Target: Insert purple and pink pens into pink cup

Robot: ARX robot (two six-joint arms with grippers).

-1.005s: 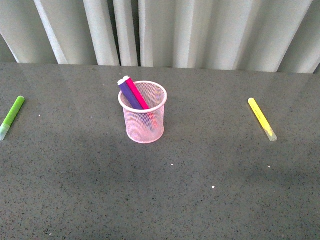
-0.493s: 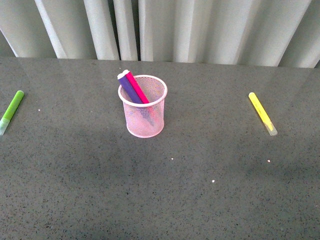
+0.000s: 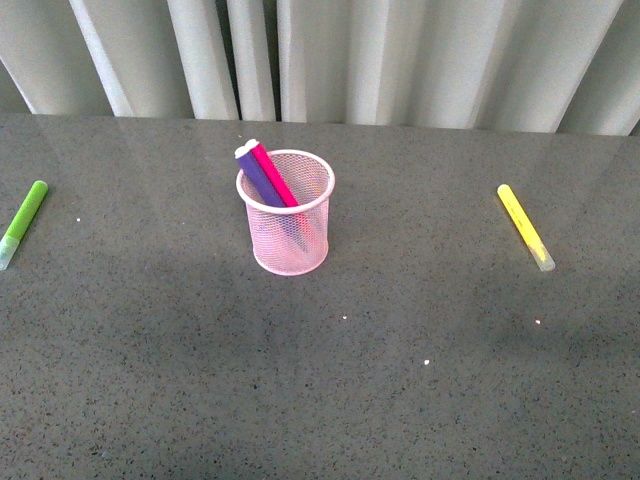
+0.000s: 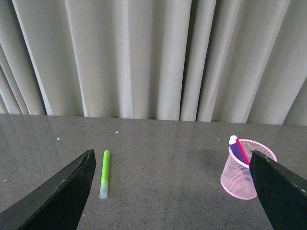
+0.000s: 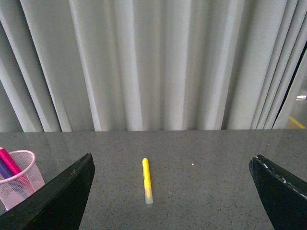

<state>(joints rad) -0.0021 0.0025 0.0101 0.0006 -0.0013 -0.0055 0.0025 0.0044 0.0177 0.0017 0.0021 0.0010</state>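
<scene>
The pink cup (image 3: 288,225) stands upright on the grey table, left of centre. The purple pen (image 3: 258,176) and the pink pen (image 3: 273,176) stand inside it, leaning to the back left with their whitish caps above the rim. The cup also shows in the left wrist view (image 4: 241,168) and at the edge of the right wrist view (image 5: 18,178), with both pens in it. My left gripper (image 4: 177,191) is open and empty, well back from the cup. My right gripper (image 5: 175,191) is open and empty. Neither arm shows in the front view.
A lime-green marker (image 3: 23,223) lies at the table's far left; it also shows in the left wrist view (image 4: 104,173). A yellow marker (image 3: 525,227) lies at the right; it also shows in the right wrist view (image 5: 147,180). Pale curtains (image 3: 350,60) hang behind the table's far edge.
One second ago the whole scene sat slightly lower in the front view; the camera view shifted a little. Since half a second ago my right gripper has opened; nothing on the table has moved. The pens stay in the cup.
</scene>
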